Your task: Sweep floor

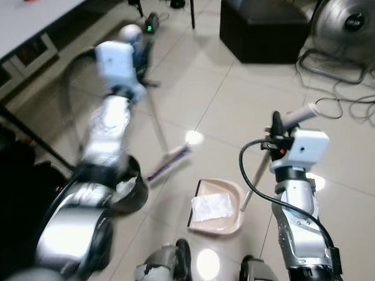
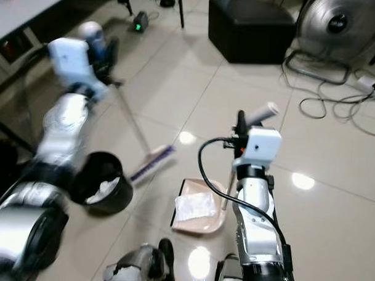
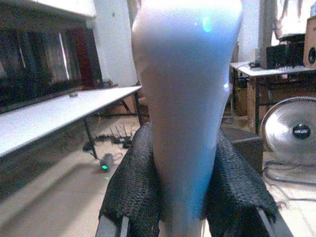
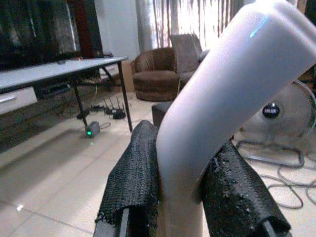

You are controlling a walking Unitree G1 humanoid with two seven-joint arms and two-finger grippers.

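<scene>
The pink dustpan (image 1: 217, 209) sits flat on the tiled floor (image 1: 238, 105) just ahead of the robot's feet, with a crumpled white piece of paper (image 1: 212, 207) lying inside it. Its long pale dustpan handle (image 4: 212, 113) rises from the pan's right side, and the right gripper (image 4: 180, 192) is closed on the handle's upper end, black fingers (image 4: 136, 182) pressed against both sides of it. To the left of the dustpan, the broom head (image 1: 171, 161) with its purple bristles rests on the floor just beside the pan's rim, apart from it. The broom handle (image 3: 185, 108) slants up and away to the left, where the left gripper (image 3: 185, 197) clamps its grip, fingers tight on both sides. Left of the dustpan, near the left arm, stands a black bin (image 2: 103, 184) holding white scraps. Well beyond the dustpan are a black box (image 1: 265, 29), a floor fan (image 1: 355, 26) with loose cables (image 1: 343, 96), and a white table (image 1: 31, 18) to the far left
</scene>
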